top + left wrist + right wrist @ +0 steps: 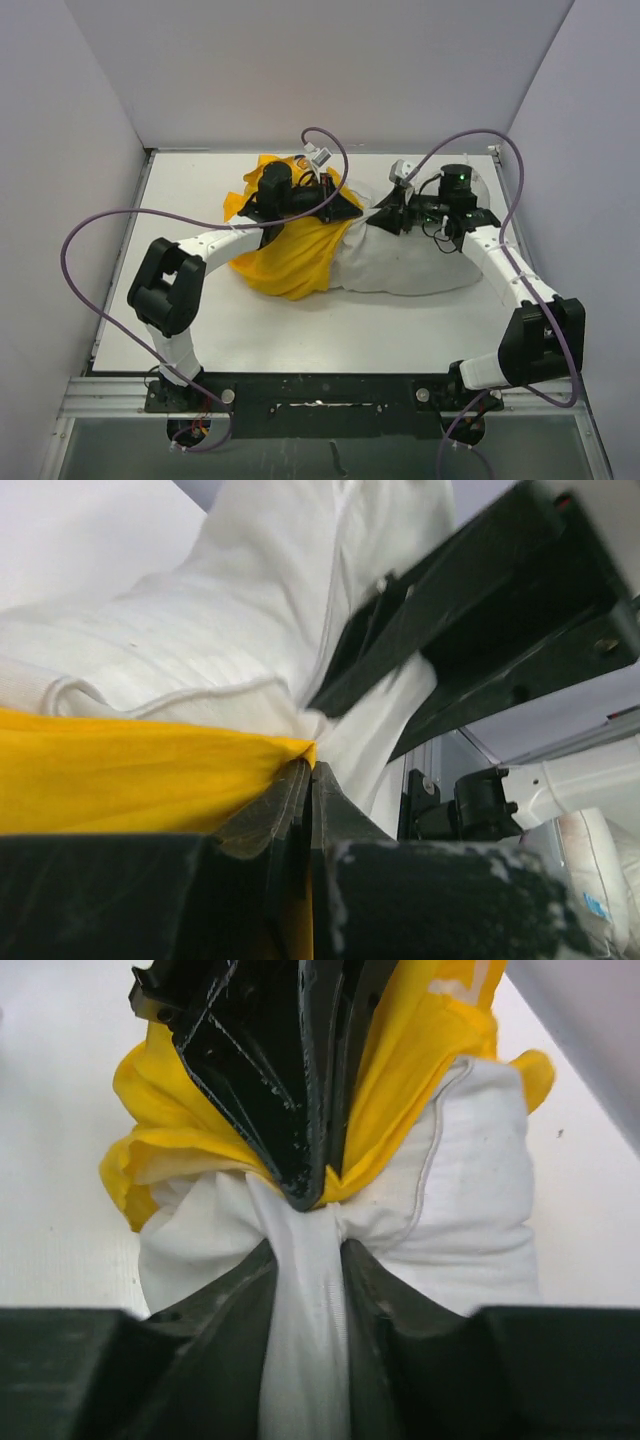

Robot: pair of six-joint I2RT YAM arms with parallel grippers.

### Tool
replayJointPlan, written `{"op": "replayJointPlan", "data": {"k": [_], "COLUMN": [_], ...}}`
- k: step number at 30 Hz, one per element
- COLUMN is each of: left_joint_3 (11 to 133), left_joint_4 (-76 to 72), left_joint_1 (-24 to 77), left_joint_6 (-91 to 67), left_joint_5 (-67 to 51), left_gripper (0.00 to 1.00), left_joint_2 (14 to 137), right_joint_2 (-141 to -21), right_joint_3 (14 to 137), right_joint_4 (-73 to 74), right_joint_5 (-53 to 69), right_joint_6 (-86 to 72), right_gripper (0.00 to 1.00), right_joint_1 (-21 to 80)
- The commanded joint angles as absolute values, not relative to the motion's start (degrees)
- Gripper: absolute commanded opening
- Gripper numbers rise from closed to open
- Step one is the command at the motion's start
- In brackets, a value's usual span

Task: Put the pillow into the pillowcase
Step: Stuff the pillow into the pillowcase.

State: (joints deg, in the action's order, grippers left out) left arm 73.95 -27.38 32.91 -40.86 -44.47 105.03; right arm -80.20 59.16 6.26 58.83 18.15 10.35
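The white pillow [410, 260] lies in the middle of the table with its left end inside the yellow pillowcase [290, 255]. My left gripper [345, 207] is shut on the pillowcase's edge; the yellow cloth [120, 780] is pinched between its jaws, with the pillow [230, 610] right behind. My right gripper [385, 215] is opening on a fold of the pillow [305, 1300], tip to tip with the left gripper [310, 1195]. The pillowcase [410, 1070] bunches over the pillow's end [470, 1200]. The pillowcase's print is partly hidden.
Grey walls [300, 70] enclose the white table [330, 335] on three sides. Purple cables [100, 225] loop above both arms. The right arm's body [520, 610] shows close in the left wrist view.
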Motion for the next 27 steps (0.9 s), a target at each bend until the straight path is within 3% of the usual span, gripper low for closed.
{"op": "replayJointPlan", "data": {"k": [1, 3, 6, 10, 13, 14, 17, 21, 23, 27], "left_joint_3": [70.35, 71.05, 73.99, 81.0, 87.64, 89.73, 91.46, 81.56, 75.7, 65.55], "left_joint_4": [-30.25, -30.43, -30.26, -28.63, -18.02, -13.71, -6.84, -10.6, -12.14, -7.83], "left_joint_1": [32.61, 31.85, 31.38, 31.46, 31.48, 31.47, 31.01, 30.28, 29.1, 30.96], "left_joint_6": [-36.84, -37.07, -36.91, -36.72, -31.78, -29.19, -23.25, -17.6, -18.15, -19.37], "left_joint_5": [-50.21, -50.8, -51.0, -49.0, -38.91, -35.45, -27.25, -18.77, -18.18, -13.75], "left_gripper": [0.0, 0.0, 0.0, 0.0, 0.45, 0.54, 0.73, 0.95, 0.95, 0.83], "left_joint_2": [100.37, 100.61, 101.48, 104.51, 107.27, 107.8, 105.62, 94.68, 89.09, 80.04], "right_joint_2": [-80.16, -80.51, -80.73, -79.82, -78.06, -77.4, -75.43, -72.12, -71.53, -72.78], "right_joint_3": [72.0, 77.85, 85.18, 89.16, 88.33, 87.9, 84.3, 75.19, 70.92, 66.65], "right_joint_4": [32.0, 41.11, 50.93, 55.21, 54.55, 54.87, 57.53, 57.57, 56.27, 49.64], "right_joint_5": [59.76, 58.61, 56.65, 53.06, 53.68, 55.08, 57.57, 55.54, 53.12, 46.3], "right_joint_6": [41.56, 49.56, 57.95, 62.44, 60.54, 60.1, 62.51, 70.62, 75.96, 75.29], "right_gripper": [0.32, 0.43, 0.67, 0.83, 0.9, 0.92, 0.94, 1.0, 0.98, 0.98], "right_joint_1": [9.51, 8.82, 8.03, 8.54, 8.53, 8.78, 11.1, 13.09, 13.14, 13.35]}}
